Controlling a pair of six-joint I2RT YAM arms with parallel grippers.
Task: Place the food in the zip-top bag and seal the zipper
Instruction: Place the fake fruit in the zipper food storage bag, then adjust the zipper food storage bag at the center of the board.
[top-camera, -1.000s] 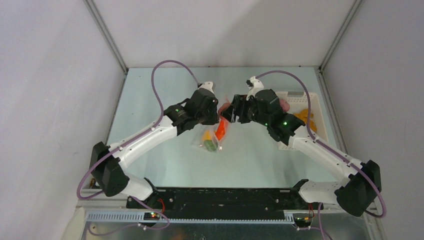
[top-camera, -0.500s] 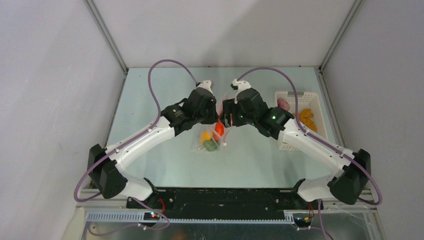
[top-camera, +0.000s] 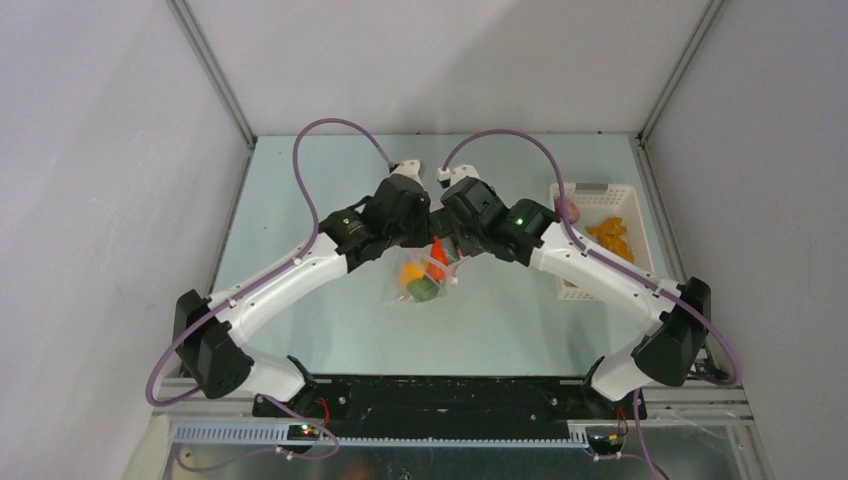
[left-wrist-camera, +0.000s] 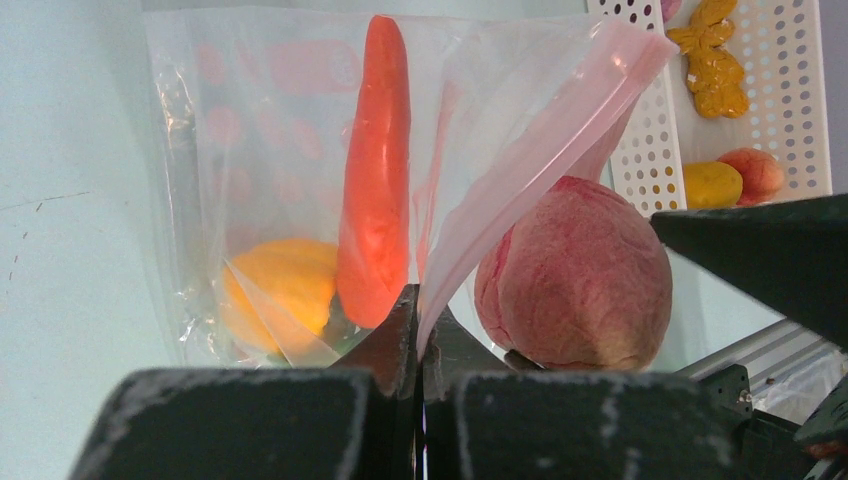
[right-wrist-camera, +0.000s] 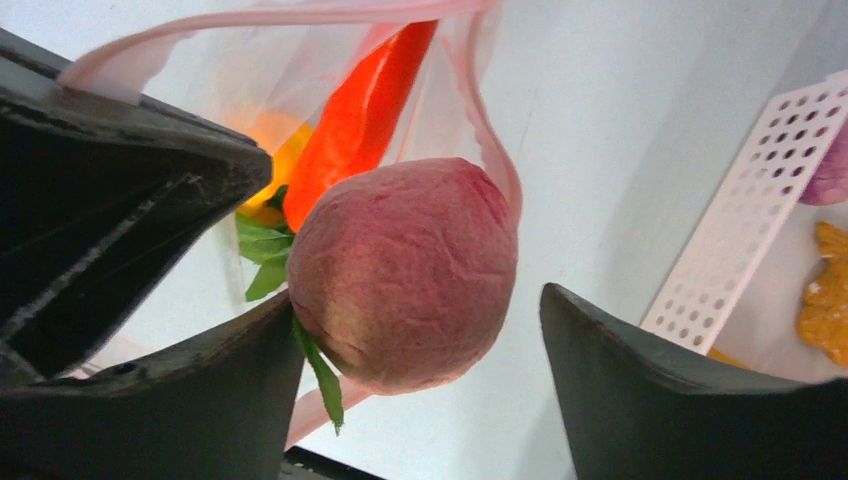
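Peach (right-wrist-camera: 405, 270) sits at the zip-top bag's (left-wrist-camera: 250, 120) mouth between the right hand's (right-wrist-camera: 418, 300) parted fingers. The left hand (left-wrist-camera: 418, 330) is pinched shut on the zipper (left-wrist-camera: 560, 110), holding it up. Carrot (left-wrist-camera: 375, 180) and yellow piece (left-wrist-camera: 280, 290) are inside. More food (left-wrist-camera: 712, 70) waits in the basket (left-wrist-camera: 640, 150), and the sealing is not yet done.

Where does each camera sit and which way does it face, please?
Top: above and behind the arms, looking down at the table; both arms show.
Left wrist: on left arm, facing bag and peach; left gripper, shut, shows.
Right wrist: on right arm, facing the peach; right gripper, open, shows.
Shared: both wrist views show peach, carrot, basket.
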